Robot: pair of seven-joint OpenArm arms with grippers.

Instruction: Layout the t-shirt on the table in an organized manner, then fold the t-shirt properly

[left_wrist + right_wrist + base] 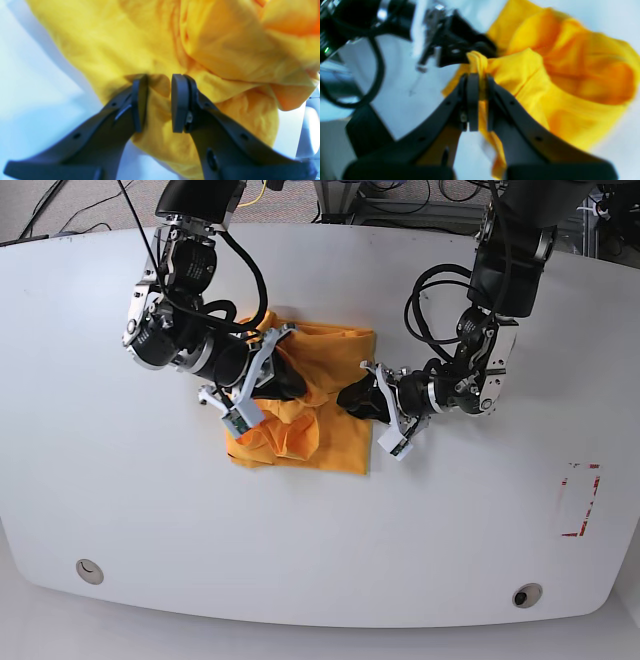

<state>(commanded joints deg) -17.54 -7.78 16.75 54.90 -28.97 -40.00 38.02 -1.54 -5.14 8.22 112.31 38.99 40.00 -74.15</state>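
- Orange-yellow cotton, bunched and wrinkled: the t-shirt lies in a heap a little left of the middle of the base view, on the glossy white bench, not yet spread out.
- The step in hand looks like the laying-out, with both arms at the heap and no folding begun.
- The right gripper, which comes in from the upper left of the base view, has its jaws nearly closed on a gathered ridge of the cloth; in the right wrist view the fabric is pinched between them and rises just above the tips.
- The left gripper, at the heap's right edge in the base view, has its jaws partly open with a fold of cloth lying in the gap. The pads do not seem to press it, so I judge it has no firm hold yet.
- The black script on the front is not visible in any view, so which face is up cannot be told.
- Next, as I judge it, the left jaws should close on that fold, then both arms should lift and draw apart to open the garment flat.
- A risk: either pinch may hold several layers, which would keep the shirt bunched when pulled.
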